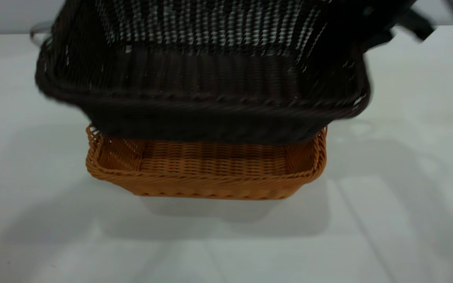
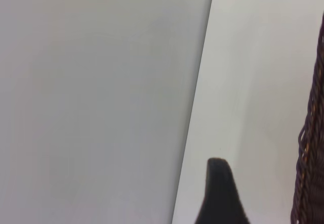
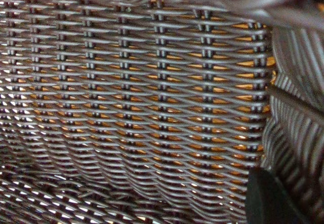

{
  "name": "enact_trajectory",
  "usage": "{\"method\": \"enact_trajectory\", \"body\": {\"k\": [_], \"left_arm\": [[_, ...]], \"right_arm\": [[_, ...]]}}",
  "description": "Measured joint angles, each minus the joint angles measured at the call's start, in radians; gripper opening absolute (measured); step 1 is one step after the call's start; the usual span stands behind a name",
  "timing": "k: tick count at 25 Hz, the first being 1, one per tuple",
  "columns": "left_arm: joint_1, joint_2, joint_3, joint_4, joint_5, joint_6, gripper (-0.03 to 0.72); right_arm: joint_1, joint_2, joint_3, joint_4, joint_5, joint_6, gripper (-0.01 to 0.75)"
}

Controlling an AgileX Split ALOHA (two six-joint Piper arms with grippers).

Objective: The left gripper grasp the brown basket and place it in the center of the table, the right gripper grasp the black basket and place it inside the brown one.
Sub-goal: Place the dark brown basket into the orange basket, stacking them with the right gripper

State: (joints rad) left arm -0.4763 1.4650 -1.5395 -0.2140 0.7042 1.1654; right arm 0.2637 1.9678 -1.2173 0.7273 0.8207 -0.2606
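The brown basket [image 1: 207, 167] sits on the white table [image 1: 407, 204] near its middle. The black basket [image 1: 203, 78] hangs tilted just above it and hides its far half. My right gripper [image 1: 372, 27] is shut on the black basket's right end at the upper right, seen blurred. In the right wrist view the black weave [image 3: 142, 92] fills the picture, orange shows through it, and one dark finger [image 3: 271, 201] lies against the basket's wall. My left gripper [image 2: 220, 196] is out of the exterior view; its wrist view shows it over bare table [image 2: 253, 82], apart from the black basket's rim [image 2: 311, 148].
The table's far edge meets a grey wall [image 1: 6, 15] behind the baskets. In the left wrist view the table's edge [image 2: 195, 112] runs beside a grey surface. Bare table lies in front of and to both sides of the brown basket.
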Motion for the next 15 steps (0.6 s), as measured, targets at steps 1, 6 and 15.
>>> {"method": "enact_trajectory", "body": {"k": [1, 6, 15], "left_arm": [[0.0, 0.0, 0.001, 0.0, 0.005, 0.0, 0.45], [0.0, 0.0, 0.002, 0.0, 0.016, -0.005, 0.449], [0.0, 0.0, 0.002, 0.0, 0.017, -0.008, 0.449]], "right_arm": [[0.006, 0.031, -0.013, -0.001, -0.017, 0.012, 0.081], [0.006, 0.137, -0.042, -0.001, -0.066, 0.028, 0.083], [0.006, 0.185, -0.052, -0.001, -0.085, 0.014, 0.19]]}}
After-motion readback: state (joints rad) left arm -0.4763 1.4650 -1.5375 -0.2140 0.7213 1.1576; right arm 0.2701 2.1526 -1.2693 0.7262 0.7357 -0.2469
